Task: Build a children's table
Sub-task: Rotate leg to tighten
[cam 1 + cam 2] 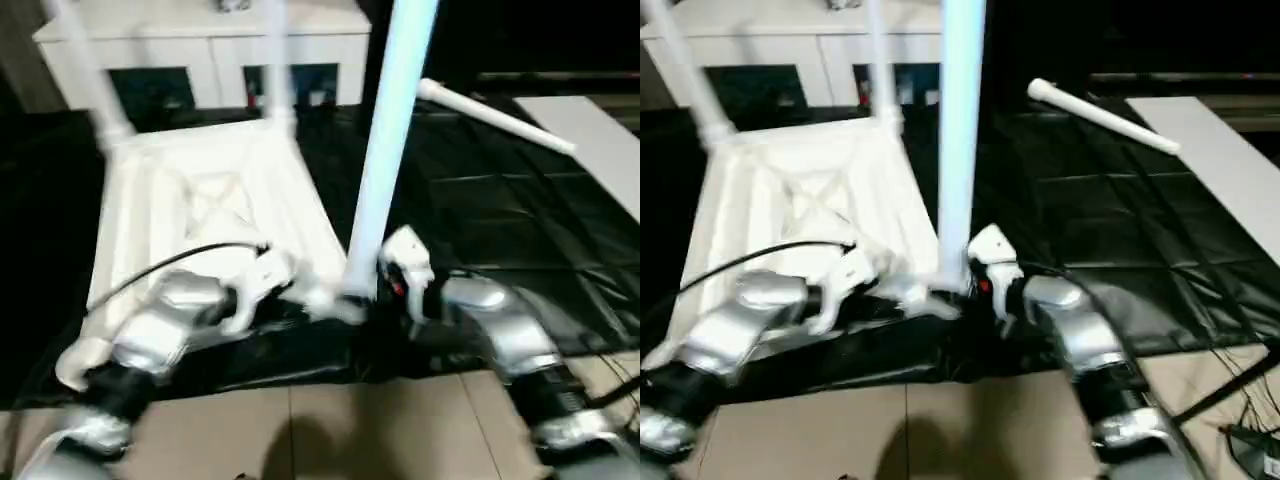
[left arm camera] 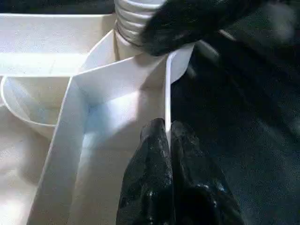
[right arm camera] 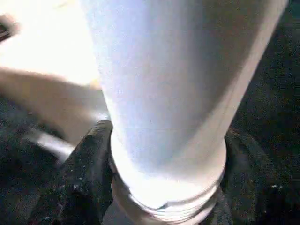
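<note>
Tabletop (image 1: 200, 200): upside down on black floor mat (image 1: 480, 200); two legs upright at far corners
Left claw (image 2: 167, 136): pinched shut on near-corner rim
Right claw (image 3: 164, 154): fingers either side of upright leg (image 1: 385, 150), at its threaded base
Loose leg (image 1: 495, 117): lying on mat, well apart

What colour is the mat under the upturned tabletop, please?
Black; the mat shows best in the right eye view.

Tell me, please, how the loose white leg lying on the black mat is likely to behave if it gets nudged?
The loose leg is a round tube, so it would probably roll. It seems to taper, so it may curve rather than run straight. It looks like hollow plastic, like the upright leg, so likely light and stiff. The black mat looks creased, which might slow it.
</note>
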You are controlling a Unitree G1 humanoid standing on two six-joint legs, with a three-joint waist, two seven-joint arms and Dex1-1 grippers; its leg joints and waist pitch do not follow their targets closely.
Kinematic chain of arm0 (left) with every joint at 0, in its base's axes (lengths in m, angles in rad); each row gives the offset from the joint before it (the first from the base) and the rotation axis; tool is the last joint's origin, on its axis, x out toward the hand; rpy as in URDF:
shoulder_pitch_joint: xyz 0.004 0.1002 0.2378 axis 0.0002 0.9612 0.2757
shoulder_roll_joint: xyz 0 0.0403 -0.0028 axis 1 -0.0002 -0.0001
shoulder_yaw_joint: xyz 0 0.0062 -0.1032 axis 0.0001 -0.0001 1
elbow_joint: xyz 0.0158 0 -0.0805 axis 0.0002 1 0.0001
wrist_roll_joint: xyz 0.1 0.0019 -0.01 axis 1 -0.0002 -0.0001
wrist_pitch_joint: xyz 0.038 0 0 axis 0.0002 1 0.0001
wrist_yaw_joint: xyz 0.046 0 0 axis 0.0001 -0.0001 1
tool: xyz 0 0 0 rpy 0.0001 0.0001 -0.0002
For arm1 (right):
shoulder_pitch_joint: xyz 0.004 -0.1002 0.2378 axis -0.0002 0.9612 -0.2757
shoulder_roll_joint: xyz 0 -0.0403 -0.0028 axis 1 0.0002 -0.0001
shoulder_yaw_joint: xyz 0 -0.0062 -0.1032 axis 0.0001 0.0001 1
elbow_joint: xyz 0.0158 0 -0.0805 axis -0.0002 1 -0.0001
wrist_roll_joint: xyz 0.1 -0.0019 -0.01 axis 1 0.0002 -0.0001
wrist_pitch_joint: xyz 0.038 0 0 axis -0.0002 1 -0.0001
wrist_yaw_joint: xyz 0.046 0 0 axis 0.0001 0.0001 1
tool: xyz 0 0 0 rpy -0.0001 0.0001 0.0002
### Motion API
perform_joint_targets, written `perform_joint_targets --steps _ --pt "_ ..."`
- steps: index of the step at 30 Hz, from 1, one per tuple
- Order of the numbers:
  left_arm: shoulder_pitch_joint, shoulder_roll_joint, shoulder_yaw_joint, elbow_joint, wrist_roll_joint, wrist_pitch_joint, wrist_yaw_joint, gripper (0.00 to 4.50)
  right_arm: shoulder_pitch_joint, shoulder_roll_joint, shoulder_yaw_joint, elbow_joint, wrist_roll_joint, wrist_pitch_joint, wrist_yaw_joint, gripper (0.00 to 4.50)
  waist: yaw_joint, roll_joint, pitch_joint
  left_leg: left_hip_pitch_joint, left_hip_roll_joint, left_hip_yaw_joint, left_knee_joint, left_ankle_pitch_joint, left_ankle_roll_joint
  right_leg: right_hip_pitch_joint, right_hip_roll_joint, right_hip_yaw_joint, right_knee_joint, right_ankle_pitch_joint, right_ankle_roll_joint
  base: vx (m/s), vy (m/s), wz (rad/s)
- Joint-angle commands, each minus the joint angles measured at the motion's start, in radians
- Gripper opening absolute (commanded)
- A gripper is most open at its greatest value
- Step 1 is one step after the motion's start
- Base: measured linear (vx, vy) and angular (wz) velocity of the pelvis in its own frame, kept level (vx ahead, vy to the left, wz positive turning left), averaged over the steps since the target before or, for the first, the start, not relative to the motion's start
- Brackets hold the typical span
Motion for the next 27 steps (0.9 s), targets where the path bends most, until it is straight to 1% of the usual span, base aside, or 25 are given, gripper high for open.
perform_joint_targets --steps 1,2,3,4,5,6,7,8,10,11,13,14,15,16,17,18,19,20,21,22,23,24,25,26,27 --pt "0.006 -0.025 0.012 0.045 0.004 0.028 0.066 0.00 -0.002 0.019 -0.055 0.040 0.012 0.048 -0.109 2.72 0.002 -0.002 -0.055 0.017 0.020 -0.002 -0.080 -0.204 -0.010 0.044 -0.037 0.029 -0.078 -0.136 -0.229 0.000 0.000 0.00" --pt "-0.022 -0.072 0.030 0.095 0.017 0.037 0.158 0.00 -0.010 0.053 -0.073 0.072 -0.002 0.057 -0.201 2.72 -0.001 -0.002 -0.052 0.014 0.019 0.000 -0.081 -0.222 -0.013 0.043 -0.037 0.031 -0.082 -0.168 -0.220 0.000 0.000 0.00" --pt "-0.041 -0.102 0.042 0.129 0.026 0.040 0.219 0.00 -0.017 0.075 -0.084 0.095 -0.013 0.062 -0.259 2.72 0.003 0.003 -0.052 0.018 0.019 -0.003 -0.082 -0.230 -0.024 0.042 -0.038 0.030 -0.085 -0.191 -0.213 0.000 0.000 0.00" --pt "-0.067 -0.143 0.062 0.179 0.039 0.048 0.311 0.00 -0.035 0.110 -0.103 0.139 -0.023 0.044 -0.350 2.72 -0.004 0.004 -0.048 0.022 0.017 -0.003 -0.086 -0.273 -0.038 0.035 -0.037 0.031 -0.093 -0.250 -0.200 0.000 0.000 0.00" --pt "-0.089 -0.172 0.071 0.221 0.052 0.039 0.380 0.00 -0.055 0.138 -0.116 0.181 -0.031 0.031 -0.421 2.72 -0.004 0.005 -0.049 0.026 0.018 -0.006 -0.088 -0.299 -0.052 0.036 -0.037 0.030 -0.097 -0.292 -0.184 0.000 0.000 0.00" --pt "-0.106 -0.194 0.078 0.256 0.060 0.032 0.426 0.00 -0.077 0.164 -0.132 0.221 -0.035 0.013 -0.496 2.72 -0.004 0.004 -0.051 0.026 0.015 -0.007 -0.087 -0.300 -0.051 0.037 -0.038 0.029 -0.098 -0.297 -0.180 0.000 0.000 0.00" --pt "-0.120 -0.214 0.089 0.284 0.060 0.022 0.465 0.00 -0.096 0.184 -0.140 0.256 -0.035 0.000 -0.536 2.72 -0.003 0.007 -0.051 0.023 0.015 -0.009 -0.089 -0.296 -0.050 0.037 -0.039 0.030 -0.099 -0.297 -0.170 0.000 0.000 0.00" --pt "-0.121 -0.216 0.090 0.288 0.060 0.020 0.469 0.00 -0.098 0.187 -0.141 0.261 -0.035 -0.001 -0.540 2.72 -0.004 0.006 -0.051 0.023 0.014 -0.008 -0.089 -0.299 -0.048 0.036 -0.037 0.029 -0.100 -0.299 -0.167 0.000 0.000 0.00" --pt "-0.141 -0.229 0.092 0.320 0.063 -0.004 0.496 0.00 -0.131 0.219 -0.145 0.309 -0.034 -0.034 -0.572 2.72 -0.003 0.008 -0.054 0.023 0.015 -0.009 -0.092 -0.297 -0.034 0.038 -0.037 0.026 -0.102 -0.271 -0.160 0.000 0.000 0.00" --pt "-0.141 -0.229 0.092 0.320 0.063 -0.004 0.496 0.00 -0.131 0.219 -0.145 0.309 -0.034 -0.034 -0.572 2.72 -0.003 0.008 -0.054 0.021 0.015 -0.010 -0.093 -0.293 -0.029 0.040 -0.037 0.026 -0.102 -0.257 -0.161 0.000 0.000 0.00" --pt "-0.144 -0.213 0.085 0.309 0.061 -0.016 0.446 0.00 -0.151 0.235 -0.147 0.303 -0.018 -0.078 -0.506 2.72 -0.001 0.008 -0.055 0.020 0.016 -0.009 -0.093 -0.288 -0.022 0.041 -0.037 0.026 -0.101 -0.238 -0.162 0.000 0.000 0.00" --pt "-0.144 -0.213 0.085 0.309 0.061 -0.016 0.446 0.00 -0.151 0.235 -0.147 0.303 -0.018 -0.078 -0.506 3.07 -0.001 0.007 -0.056 0.018 0.017 -0.009 -0.093 -0.277 -0.015 0.043 -0.037 0.025 -0.099 -0.223 -0.165 0.000 0.000 0.00" --pt "-0.146 -0.207 0.082 0.310 0.063 -0.025 0.431 0.00 -0.156 0.237 -0.148 0.299 -0.016 -0.093 -0.487 3.28 -0.001 0.007 -0.056 0.018 0.017 -0.008 -0.093 -0.273 -0.013 0.043 -0.037 0.025 -0.099 -0.218 -0.167 0.000 0.000 0.00" --pt "-0.144 -0.197 0.077 0.304 0.061 -0.030 0.402 0.00 -0.159 0.236 -0.148 0.287 -0.012 -0.105 -0.458 3.42 0.000 0.006 -0.056 0.017 0.016 -0.008 -0.093 -0.270 -0.007 0.044 -0.038 0.025 -0.099 -0.220 -0.170 0.000 0.000 0.00" --pt "-0.144 -0.185 0.068 0.301 0.058 -0.044 0.372 0.00 -0.163 0.229 -0.139 0.279 -0.012 -0.112 -0.428 3.44 -0.003 0.004 -0.056 0.012 0.015 -0.009 -0.094 -0.266 -0.001 0.048 -0.038 0.024 -0.098 -0.215 -0.170 0.000 0.000 0.00" --pt "-0.142 -0.179 0.063 0.297 0.058 -0.051 0.359 0.00 -0.163 0.224 -0.133 0.272 -0.014 -0.110 -0.413 3.51 -0.005 0.006 -0.055 0.007 0.015 -0.012 -0.096 -0.265 0.000 0.051 -0.039 0.023 -0.096 -0.220 -0.167 0.000 0.000 0.00" --pt "-0.133 -0.152 0.044 0.276 0.053 -0.061 0.302 0.00 -0.161 0.199 -0.093 0.237 -0.020 -0.090 -0.332 3.60 -0.013 0.003 -0.057 0.000 0.014 -0.015 -0.097 -0.252 0.003 0.057 -0.039 0.019 -0.095 -0.220 -0.163 0.000 0.000 0.00" --pt "-0.129 -0.145 0.039 0.267 0.052 -0.071 0.287 0.00 -0.157 0.190 -0.082 0.221 -0.022 -0.083 -0.312 3.69 -0.015 0.006 -0.061 -0.003 0.015 -0.016 -0.095 -0.225 0.006 0.059 -0.040 0.019 -0.093 -0.200 -0.165 0.000 0.000 0.00" --pt "-0.121 -0.134 0.032 0.253 0.050 -0.089 0.260 0.00 -0.151 0.175 -0.062 0.193 -0.025 -0.073 -0.277 3.78 -0.014 0.006 -0.061 -0.002 0.015 -0.016 -0.093 -0.210 0.011 0.058 -0.039 0.018 -0.092 -0.180 -0.169 0.000 0.000 0.00" --pt "-0.109 -0.119 0.027 0.230 0.041 -0.099 0.223 0.00 -0.137 0.149 -0.030 0.147 -0.024 -0.049 -0.214 3.86 -0.012 0.001 -0.064 0.002 0.017 -0.012 -0.087 -0.179 0.021 0.055 -0.038 0.020 -0.088 -0.124 -0.184 0.000 0.000 0.00" --pt "-0.100 -0.107 0.023 0.214 0.033 -0.105 0.192 0.00 -0.123 0.126 -0.009 0.111 -0.023 -0.029 -0.170 3.86 -0.008 0.004 -0.066 0.005 0.017 -0.008 -0.081 -0.144 0.039 0.053 -0.036 0.021 -0.082 -0.054 -0.207 0.000 0.000 0.00" --pt "-0.086 -0.089 0.014 0.192 0.024 -0.129 0.142 0.00 -0.108 0.098 0.009 0.072 -0.021 -0.020 -0.123 3.86 -0.005 0.005 -0.065 0.005 0.018 -0.008 -0.080 -0.131 0.046 0.053 -0.037 0.021 -0.079 -0.027 -0.217 0.000 0.000 0.00" --pt "-0.069 -0.067 0.006 0.164 0.011 -0.130 0.091 0.00 -0.092 0.064 0.022 0.031 -0.013 -0.009 -0.066 3.86 -0.004 0.003 -0.065 0.003 0.020 -0.008 -0.080 -0.115 0.058 0.056 -0.035 0.019 -0.075 0.008 -0.230 0.000 0.000 0.00" --pt "-0.041 -0.028 -0.014 0.122 -0.005 -0.171 0.002 0.00 -0.070 0.010 0.038 -0.016 -0.010 -0.012 0.015 3.86 0.000 0.004 -0.066 0.007 0.022 -0.006 -0.078 -0.114 0.066 0.054 -0.036 0.019 -0.073 0.020 -0.240 0.000 0.000 0.00" --pt "-0.036 -0.022 -0.018 0.116 -0.008 -0.180 -0.014 0.00 -0.067 0.001 0.041 -0.022 -0.010 -0.013 0.027 3.86 0.001 0.004 -0.065 0.005 0.022 -0.007 -0.078 -0.116 0.071 0.054 -0.037 0.020 -0.072 0.020 -0.243 0.000 0.000 0.00"
